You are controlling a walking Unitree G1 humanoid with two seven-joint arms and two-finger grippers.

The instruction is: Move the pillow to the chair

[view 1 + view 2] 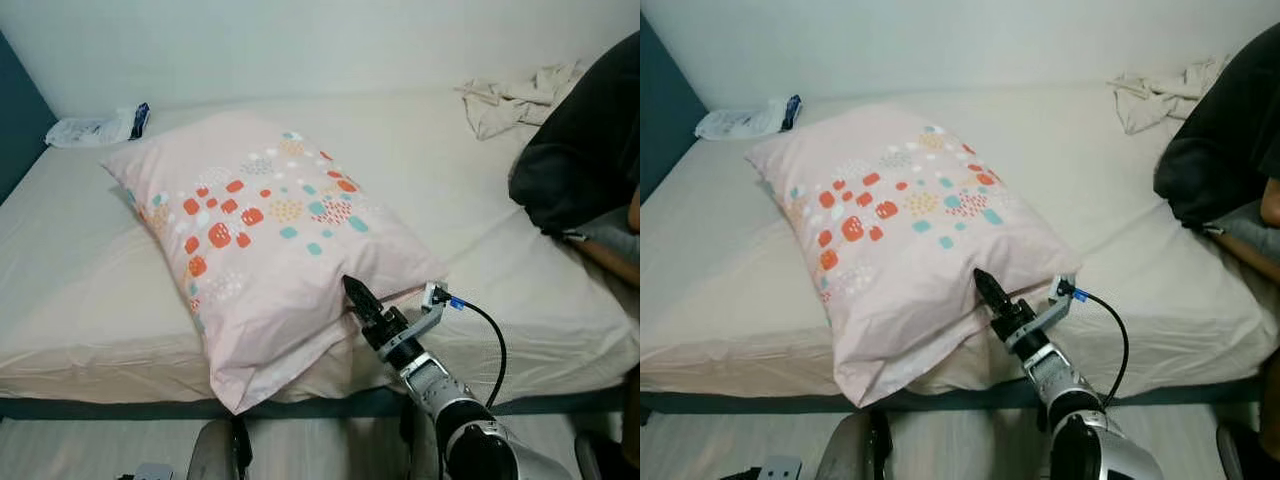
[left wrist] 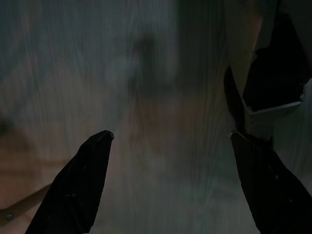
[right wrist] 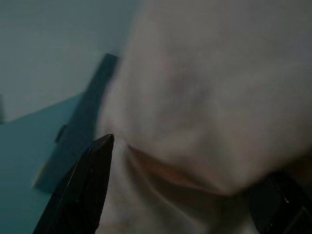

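A pale pink pillow point(image 1: 260, 235) with orange and teal spots lies on the bed point(image 1: 80, 300), one corner hanging over the front edge. My right gripper point(image 1: 357, 295) reaches up from below to the pillow's near right edge. In the right wrist view its fingers point(image 3: 92, 180) stand open, with the pillow's edge point(image 3: 204, 112) bulging between them and covering part of the other finger. My left gripper point(image 2: 170, 141) hangs idle and open above a wooden floor.
A person in dark clothes point(image 1: 590, 130) sits on the bed's right side. A crumpled cloth point(image 1: 515, 95) lies at the back right and a plastic package point(image 1: 95, 128) at the back left. A teal wall point(image 1: 20, 120) borders the left.
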